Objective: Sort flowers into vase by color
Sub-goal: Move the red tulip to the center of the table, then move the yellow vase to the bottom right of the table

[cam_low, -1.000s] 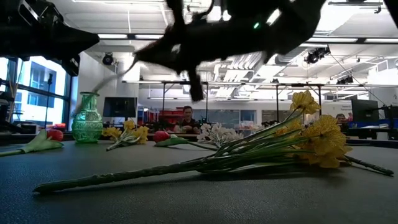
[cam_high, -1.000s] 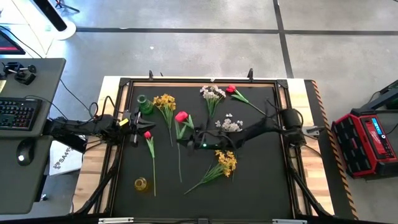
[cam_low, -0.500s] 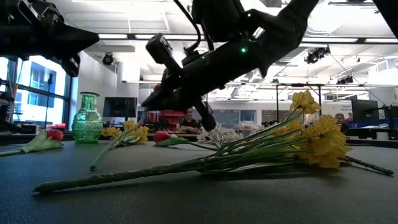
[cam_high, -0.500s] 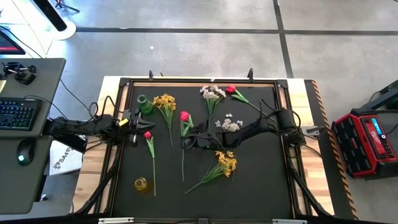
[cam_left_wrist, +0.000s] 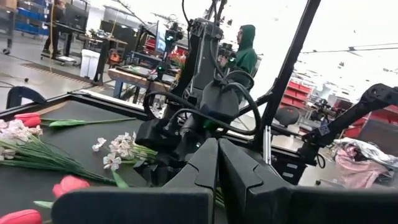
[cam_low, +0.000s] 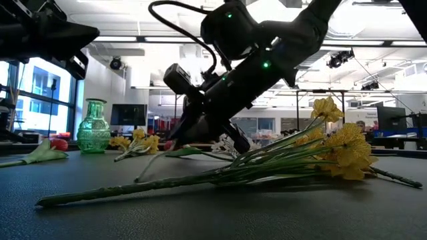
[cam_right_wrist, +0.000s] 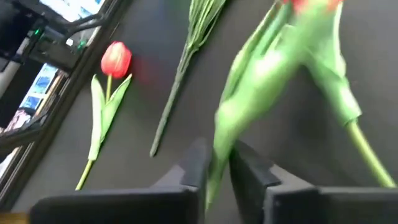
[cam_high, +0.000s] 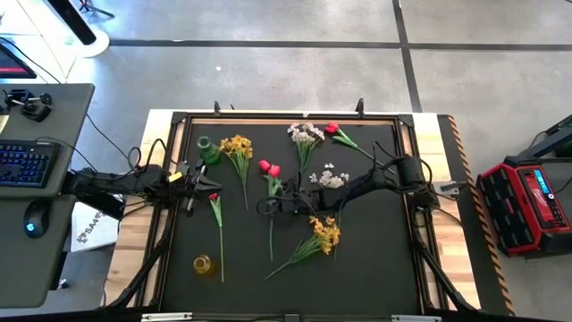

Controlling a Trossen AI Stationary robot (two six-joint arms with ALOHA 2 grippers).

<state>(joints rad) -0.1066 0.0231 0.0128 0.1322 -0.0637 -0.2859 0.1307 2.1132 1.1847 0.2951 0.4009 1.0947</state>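
My right gripper [cam_high: 266,205] is shut on a red tulip [cam_high: 268,167] at the middle of the table; it also shows in the low view [cam_low: 190,137]. My left gripper [cam_high: 198,179] hangs shut and empty near the green vase [cam_high: 207,149] at the far left. A small yellow vase [cam_high: 203,265] stands near left. Lying flat on the mat are three other tulips, two yellow sprays [cam_high: 237,146] [cam_high: 323,234] and two whitish sprays [cam_high: 306,134] [cam_high: 331,179]. My right gripper pinches the tulip between its two fingers at the green leaf and stem [cam_right_wrist: 219,158] a little below the blossom. The fingers slant down from the table's right side and lie across the stem. The tulip is tilted, and its stem's lower end [cam_low: 137,180] is down at the mat.
The black mat sits inside a raised frame [cam_high: 407,134]. The nearer yellow spray [cam_low: 333,150] lies just near-side of my right arm. A desk with a keyboard [cam_high: 27,163] stands left of the table, a red case [cam_high: 527,201] right of it. A person [cam_left_wrist: 245,53] shows beyond the table.
My right gripper has come down toward the mat and shifted slightly toward the table's right, keeping its hold. The tulip went with it, from swinging in the air to tilted with its stem end at the mat.
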